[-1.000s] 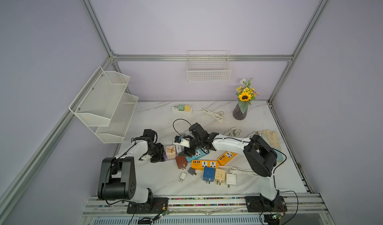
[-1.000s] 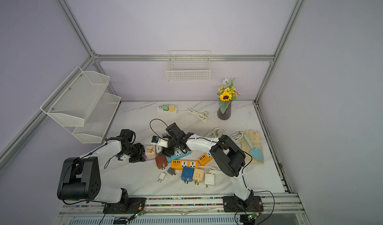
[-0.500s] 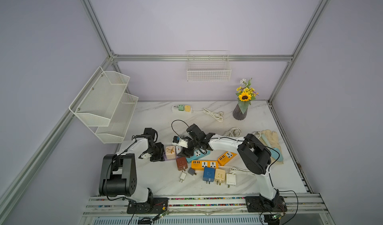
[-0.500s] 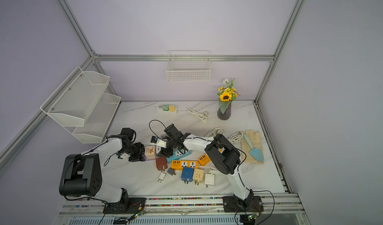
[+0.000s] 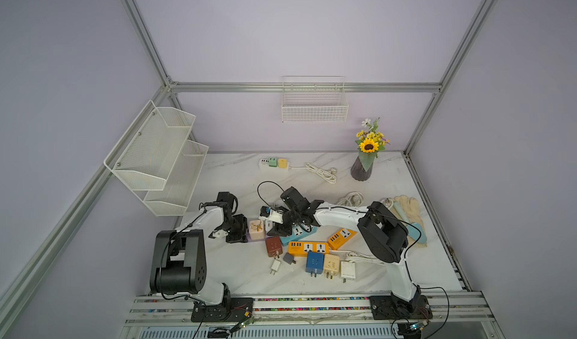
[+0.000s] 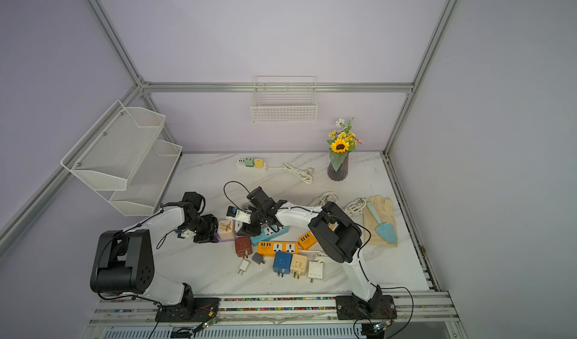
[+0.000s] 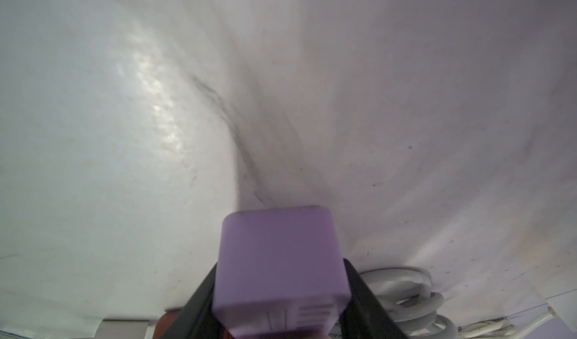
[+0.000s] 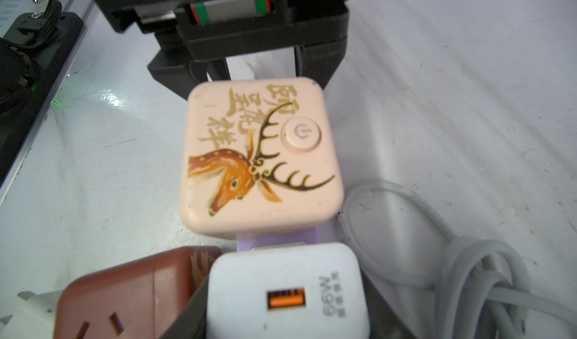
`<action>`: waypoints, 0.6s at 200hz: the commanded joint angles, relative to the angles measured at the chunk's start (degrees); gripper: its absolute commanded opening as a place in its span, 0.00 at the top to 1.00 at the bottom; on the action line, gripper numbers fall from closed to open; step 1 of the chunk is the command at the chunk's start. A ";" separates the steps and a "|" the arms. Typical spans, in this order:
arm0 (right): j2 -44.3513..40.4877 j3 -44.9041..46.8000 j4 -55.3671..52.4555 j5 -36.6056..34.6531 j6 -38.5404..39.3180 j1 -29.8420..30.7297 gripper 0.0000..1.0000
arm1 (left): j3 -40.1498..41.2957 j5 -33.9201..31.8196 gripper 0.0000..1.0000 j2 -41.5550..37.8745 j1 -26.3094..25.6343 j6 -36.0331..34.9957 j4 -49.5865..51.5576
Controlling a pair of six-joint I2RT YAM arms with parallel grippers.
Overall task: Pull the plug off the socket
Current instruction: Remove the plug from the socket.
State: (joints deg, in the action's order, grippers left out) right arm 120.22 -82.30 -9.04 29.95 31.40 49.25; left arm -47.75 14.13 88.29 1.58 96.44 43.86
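A purple socket block [image 7: 278, 259] lies on the marble table, and my left gripper [image 7: 281, 306] is shut on its end; both black fingers [image 7: 199, 303] press its sides. In both top views that gripper [image 5: 239, 231] sits just left of the pink deer cube [image 5: 256, 229]. The pink deer cube [image 8: 259, 156] stands on the purple socket [image 8: 278, 239]. Next to it a white 66W plug [image 8: 287, 278] sits on the same socket. My right gripper [image 8: 287, 306] is around this plug, with a dark finger against each side. From above, the right gripper [image 6: 245, 228] is low over the plug [image 6: 239, 225].
A brown adapter [image 8: 125, 290] touches the plug's side and a grey coiled cord [image 8: 437, 259] lies on the other. A teal strip [image 5: 298, 232], orange strips [image 5: 307, 247] and loose adapters [image 5: 314, 262] crowd the front. Vase [image 5: 362, 168] and glove [image 5: 406, 209] stand further right.
The right gripper has slid left and down onto the white plug, and its jaws have narrowed around it. The left arm has stayed put on the purple socket.
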 commanded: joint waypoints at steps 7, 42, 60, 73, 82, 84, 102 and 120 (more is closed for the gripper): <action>-3.40 -1.99 -0.38 3.30 0.18 -0.11 0.77 | 3.81 -13.20 0.98 4.74 -0.16 -1.61 2.73; -4.77 -1.47 -0.07 4.57 -1.70 -0.63 0.80 | 4.80 -13.69 1.00 4.88 -0.92 -0.52 1.57; -5.64 -1.15 0.04 4.59 -2.26 -1.21 0.81 | 5.22 -13.86 1.00 4.81 -1.22 0.05 1.07; -6.50 -0.79 0.53 4.67 -2.59 -1.57 0.81 | 5.39 -13.94 1.00 4.80 -1.58 0.41 0.85; -6.91 -0.84 0.60 4.82 -2.89 -1.77 0.81 | 5.34 -14.10 1.00 4.88 -1.76 0.59 0.75; -6.97 -0.88 0.53 4.84 -2.87 -1.81 0.81 | 5.33 -14.12 1.00 4.87 -1.83 0.65 0.78; -7.58 -1.27 0.01 4.67 -3.09 -1.87 0.81 | 5.11 -14.13 1.00 5.35 -2.27 0.92 0.66; -8.30 -1.50 -0.45 4.65 -3.35 -1.85 0.81 | 4.93 -13.96 1.00 5.65 -2.71 1.39 0.35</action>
State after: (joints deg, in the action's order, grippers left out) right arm 114.89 -82.43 -10.04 32.99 29.23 47.62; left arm -47.42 11.60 88.27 -0.32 98.32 43.57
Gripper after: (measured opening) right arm 0.541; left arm 0.515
